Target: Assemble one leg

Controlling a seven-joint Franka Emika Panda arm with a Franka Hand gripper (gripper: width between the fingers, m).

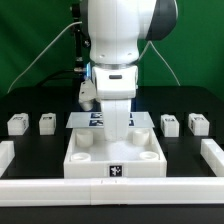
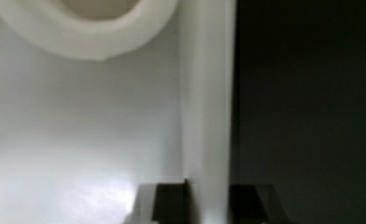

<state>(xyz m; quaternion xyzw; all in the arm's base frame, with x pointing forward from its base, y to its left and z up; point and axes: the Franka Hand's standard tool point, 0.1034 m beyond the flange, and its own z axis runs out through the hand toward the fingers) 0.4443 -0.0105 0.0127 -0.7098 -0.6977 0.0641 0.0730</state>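
Observation:
Four small white legs with tags lie on the black table in the exterior view: two on its left [image 1: 17, 123] [image 1: 47, 123] and two on its right [image 1: 170, 123] [image 1: 197, 124]. None is held. The large white tabletop [image 1: 85, 158] with round corner sockets lies in the middle. My gripper [image 1: 118, 138] reaches down onto its far wall. In the wrist view the gripper [image 2: 212, 208] has its dark fingers [image 2: 169, 206] on either side of the tabletop's thin white wall [image 2: 208, 100], closed on it. One round socket [image 2: 95, 28] shows nearby.
The marker board [image 1: 92, 119] lies behind the tabletop, partly hidden by the arm. Long white border rails run along the front [image 1: 60, 189] and both sides [image 1: 5, 154] [image 1: 213, 152]. A green backdrop stands behind the table.

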